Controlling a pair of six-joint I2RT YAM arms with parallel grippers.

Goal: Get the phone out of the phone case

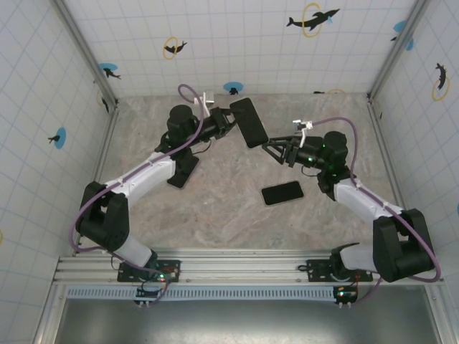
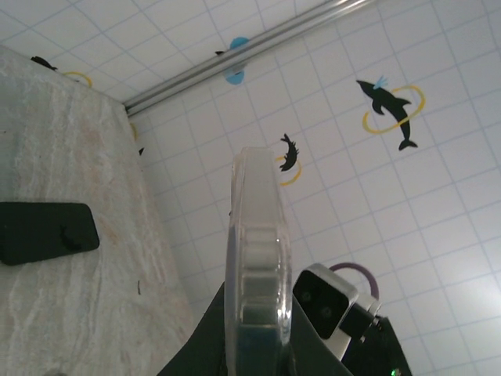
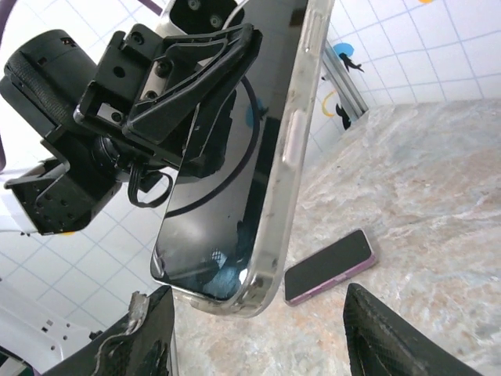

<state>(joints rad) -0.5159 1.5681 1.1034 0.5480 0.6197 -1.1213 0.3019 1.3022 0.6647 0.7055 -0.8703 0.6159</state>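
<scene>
Left pincer (image 1: 235,120): closed on the phone case (image 1: 249,122), clamped across its flat faces from one long side. It holds the case raised well above the counter (image 1: 215,215), on edge and tilted toward the right arm. Right pincer (image 1: 272,153): partly open and holding nothing, with its tips just beside the lower end of the case; no contact can be made out. Phone case: clear bumper rim around a dark glossy face with a faint ring mark. Edge-on in the left wrist view the rim reads translucent and hollow. Whether the dark face is the case's own back cannot be settled for certain. Other phone: dark slab with a purple edge, lying flat on the counter near and below the right pincer, well apart from the case. Step in hand, as a judgement: the phone appears to be still in the case, with the two yet to be separated. Next move, as a judgement: work the phone out of the case with the right pincer while the left holds firm. Surroundings: tiled walls (image 1: 237,43) with dolphin stickers and metal corner rails. Obstructions: the other phone lies under the likely path down, so the case should be set to one side of it.
</scene>
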